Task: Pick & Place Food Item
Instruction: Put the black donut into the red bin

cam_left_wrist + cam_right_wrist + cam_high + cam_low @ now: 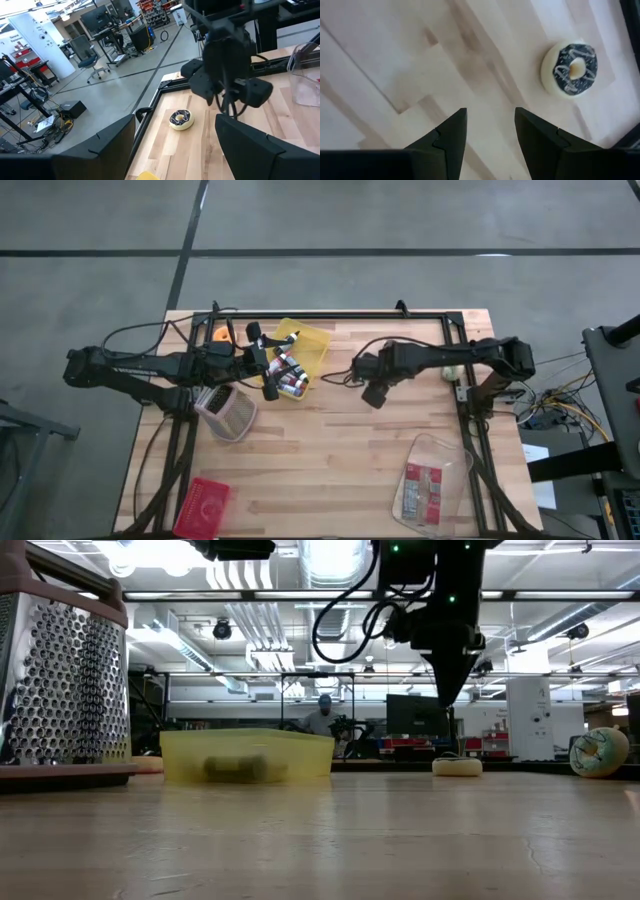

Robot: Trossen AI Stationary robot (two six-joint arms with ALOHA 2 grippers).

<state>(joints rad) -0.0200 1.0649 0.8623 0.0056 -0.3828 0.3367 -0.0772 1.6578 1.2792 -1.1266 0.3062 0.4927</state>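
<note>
A pale donut (pixel 572 67) with dark icing and white streaks lies flat on the wooden table; it also shows in the left wrist view (pixel 181 119) and the low view (pixel 457 766). My right gripper (pixel 490 135) hangs above the table's middle (pixel 375 395), pointing steeply down. It is open with nothing between its fingers, and the donut lies off to one side of it. My left gripper (pixel 268 370) stands open and raised over the yellow bin (pixel 305 350), which holds several small packaged items.
A metal grater (pixel 228 412) stands on the table near the left arm. A red basket (pixel 205 505) sits at the near left and a clear container (pixel 432 485) with a packet at the near right. A pale ball (pixel 452 372) lies by the right rail.
</note>
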